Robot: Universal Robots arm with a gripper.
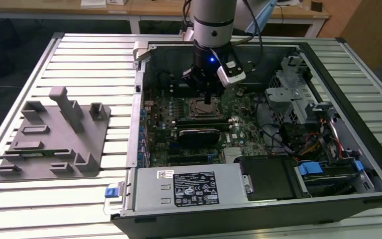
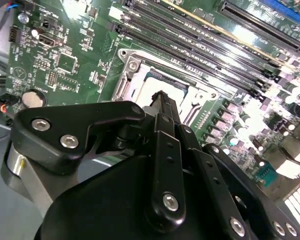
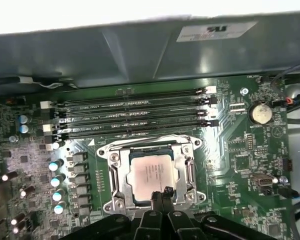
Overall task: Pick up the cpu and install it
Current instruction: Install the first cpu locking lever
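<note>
Directly below the gripper (image 3: 161, 194): the cpu (image 3: 153, 176), a silvery square chip, seated flat inside the metal socket frame (image 3: 113, 182) on the green motherboard (image 3: 240, 155). Gripper fingertips are drawn together, narrow, with no gap visible between them, their tips at the near edge of the cpu; nothing is held between them. Whether the tips touch the chip cannot be told.

Second wrist view: black fingers (image 2: 165, 150) stand close side by side over the socket frame (image 2: 135, 70); a pale part of the cpu (image 2: 155, 87) shows just beyond the tips.

Beyond the socket, away from the gripper: four long black memory slots (image 3: 135, 117), lying parallel, then the grey wall of the computer case (image 3: 140, 50). To one side of the socket, a row of small silver-topped capacitors (image 3: 56, 172); to the other, a round coin battery (image 3: 260, 113).

Exterior view: the arm (image 1: 212, 20) reaches down into the open computer case (image 1: 350, 74), the gripper (image 1: 207, 102) over the socket (image 1: 203, 107). A grey power supply (image 1: 184, 186) sits at the near end of the case. Well apart from the gripper, toward the exterior view's left, a grey fixture tray (image 1: 51, 139) with upright posts rests on the slatted metal table (image 1: 85, 55).
</note>
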